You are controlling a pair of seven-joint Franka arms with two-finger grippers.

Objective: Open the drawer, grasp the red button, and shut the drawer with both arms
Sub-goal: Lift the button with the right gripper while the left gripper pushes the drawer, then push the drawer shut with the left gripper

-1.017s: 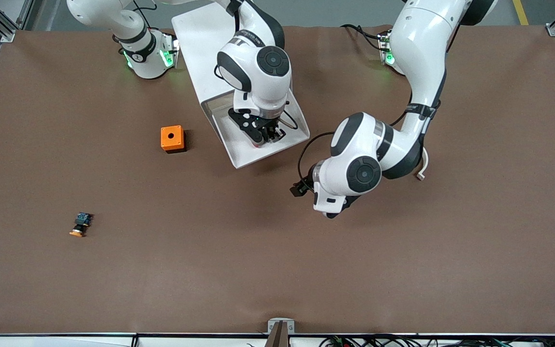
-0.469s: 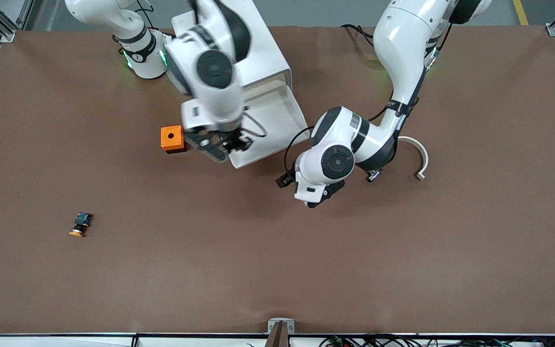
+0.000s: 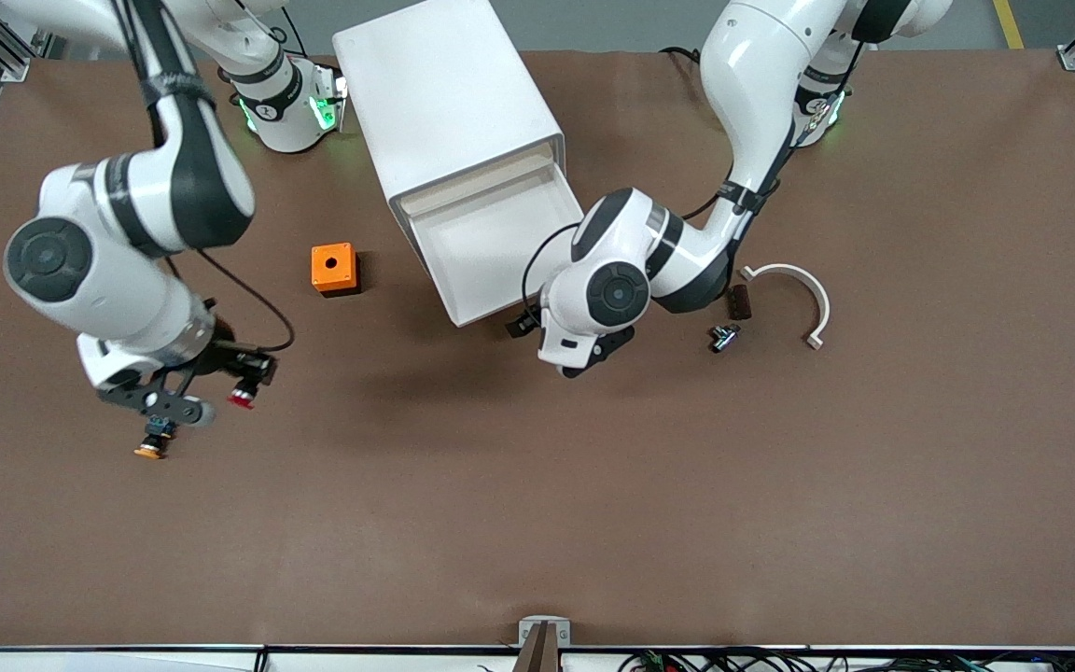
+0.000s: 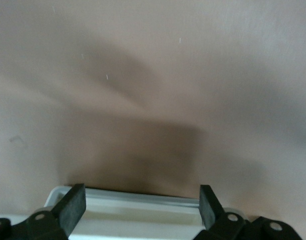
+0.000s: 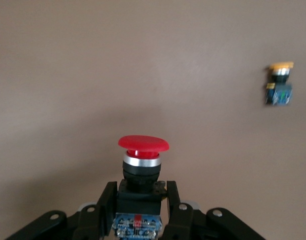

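A brown table (image 3: 537,523) is carrying a white cabinet (image 3: 449,103) whose drawer (image 3: 491,245) is standing pulled open toward the front camera. The right gripper (image 3: 220,387) is hanging in the air toward the right arm's end of the table, its fingers (image 5: 105,202) clamping the black body of the button (image 5: 142,170), red cap pointing away from the wrist. An orange-capped pushbutton (image 3: 154,441) is lying on the table just under that gripper. The left gripper (image 3: 584,359) is hovering by the drawer's front edge, fingers (image 4: 73,205) spread apart and gripping nothing. An orange box (image 3: 333,268) is sitting beside the drawer
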